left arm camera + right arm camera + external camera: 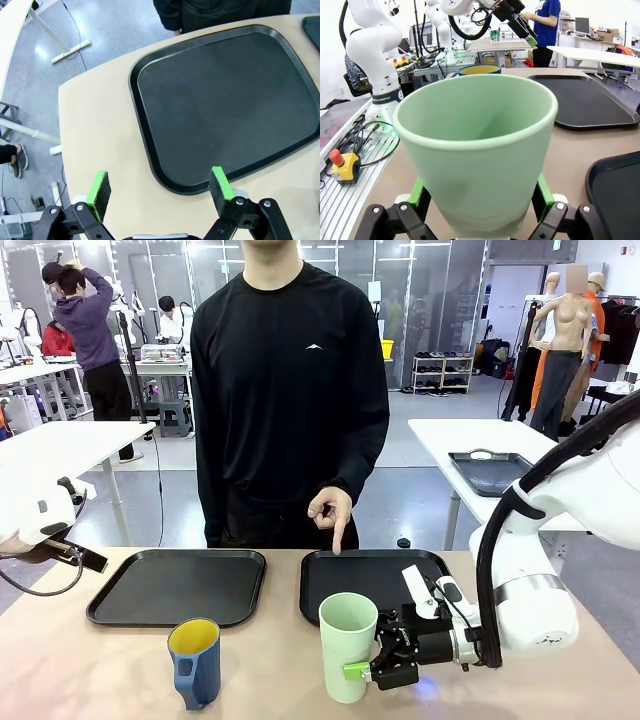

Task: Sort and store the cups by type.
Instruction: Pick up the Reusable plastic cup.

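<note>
Find tumbler (pixel 348 645) upright on bench (pixel 280 680), close to the near edge, just right of middle. Find right gripper (pixel 366 668) at its lower wall, on the side toward the bench's right edge. In right wrist view, see green pads (pixel 543 192) lying against both sides of tumbler, so read gripper as clamped on it. Cannot tell whether the base is clear of the bench; looks to rest on it.

Find mug (pixel 195 662) also near the near edge, left of middle, well apart from tumbler, with no gripper on it.

See two black trays side by side toward the far edge: left tray (pixel 175 585) and right tray (pixel 372 575). Count no cup in either. See person's hand (pixel 331 512) at the far edge, index finger pointing down at the far rim of right tray.

Find left gripper (pixel 159 186) spread wide, holding nothing, above the bench's left end, just beside left tray.

Judge step in hand as pick-up of tumbler, with both cups yet to store.

Expect next move to need:
- a straight lift clear of bench;
- a carry over the near rim of right tray, toward the pointed side;
- tumbler kept upright, since a low grip on a tall cup invites tipping;
- a flat set-down before release.
</note>
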Tool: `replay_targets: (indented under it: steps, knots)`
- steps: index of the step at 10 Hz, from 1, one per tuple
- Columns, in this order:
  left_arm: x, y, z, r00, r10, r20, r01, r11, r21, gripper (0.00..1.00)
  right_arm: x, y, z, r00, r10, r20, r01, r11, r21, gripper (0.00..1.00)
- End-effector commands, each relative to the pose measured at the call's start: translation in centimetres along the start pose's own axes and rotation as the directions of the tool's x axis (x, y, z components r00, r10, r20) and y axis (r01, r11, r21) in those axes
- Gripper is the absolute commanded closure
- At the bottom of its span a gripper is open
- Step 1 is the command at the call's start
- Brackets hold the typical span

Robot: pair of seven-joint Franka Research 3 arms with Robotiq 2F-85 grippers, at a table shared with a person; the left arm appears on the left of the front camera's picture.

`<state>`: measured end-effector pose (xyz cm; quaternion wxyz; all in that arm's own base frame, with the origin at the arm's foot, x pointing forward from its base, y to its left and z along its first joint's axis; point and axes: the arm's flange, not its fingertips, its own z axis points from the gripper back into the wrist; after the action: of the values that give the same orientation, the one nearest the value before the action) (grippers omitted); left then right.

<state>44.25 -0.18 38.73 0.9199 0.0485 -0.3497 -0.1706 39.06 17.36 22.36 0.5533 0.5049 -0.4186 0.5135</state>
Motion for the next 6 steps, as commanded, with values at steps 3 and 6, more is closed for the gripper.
replay_targets:
  steps: [3,6]
  knots:
    - [0.0,0.1,0.0,1.000,-0.005,0.000,0.005,1.000,0.001,0.00,0.2,-0.7,-1.0,0.998,-0.055,0.034,0.056,0.998,-0.018,0.18]
    - [0.0,0.1,0.0,1.000,-0.005,0.000,0.005,1.000,0.001,0.00,1.2,0.0,-0.6,0.999,-0.051,0.002,0.051,0.998,0.021,0.29]
